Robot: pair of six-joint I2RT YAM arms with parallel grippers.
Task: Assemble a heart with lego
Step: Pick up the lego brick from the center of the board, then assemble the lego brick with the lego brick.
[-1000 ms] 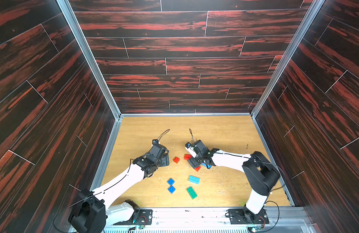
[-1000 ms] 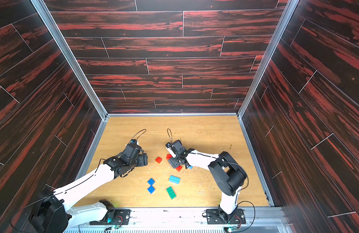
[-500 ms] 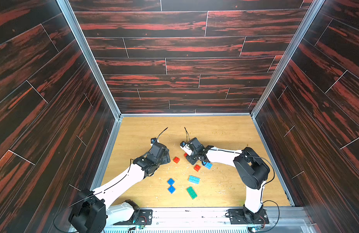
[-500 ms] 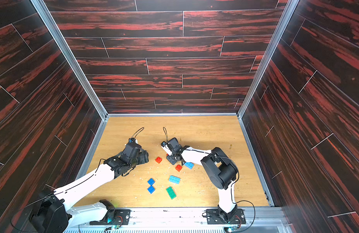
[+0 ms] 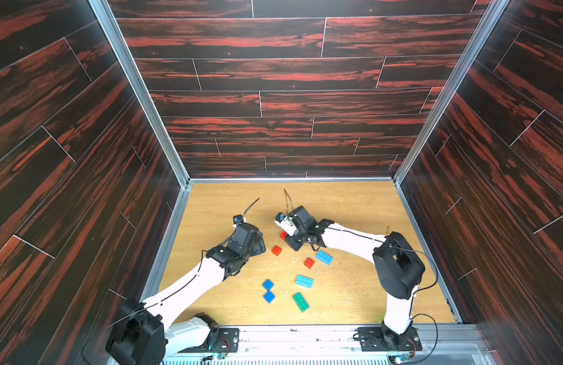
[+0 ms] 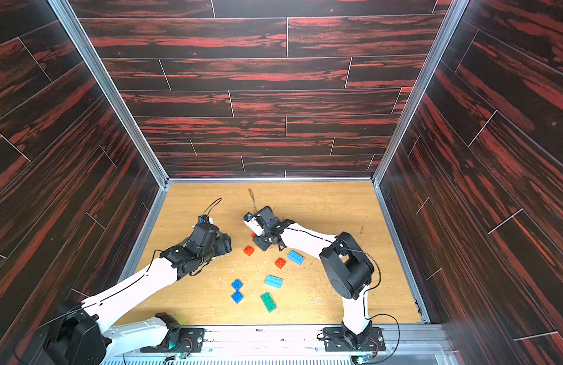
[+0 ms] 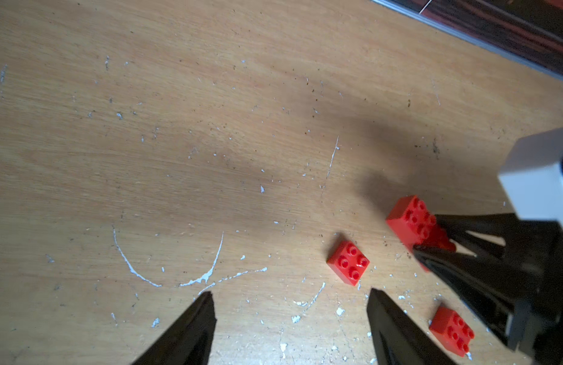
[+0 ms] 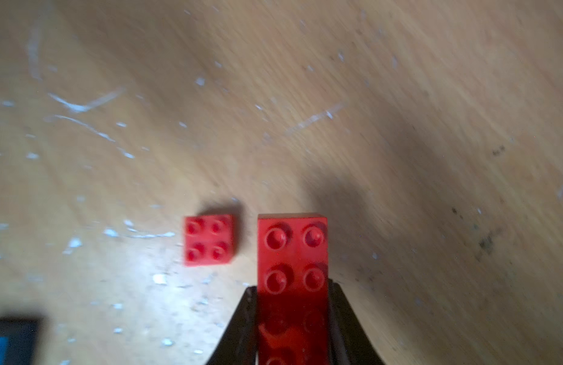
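Lego brick [image 8: 292, 252], long, studded, red, in right gripper [image 8: 292, 289]

Left arm [image 5: 191, 284] low, left fingers [image 7: 191, 331] parted, right arm [image 5: 349, 241] (elbow raised), right fingers [image 8: 239, 335] pinched

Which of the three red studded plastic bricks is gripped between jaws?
The long red studded plastic brick, clamped in the right gripper, jaws shut on it. The square red brick and the third red brick lie loose on the wooden table.
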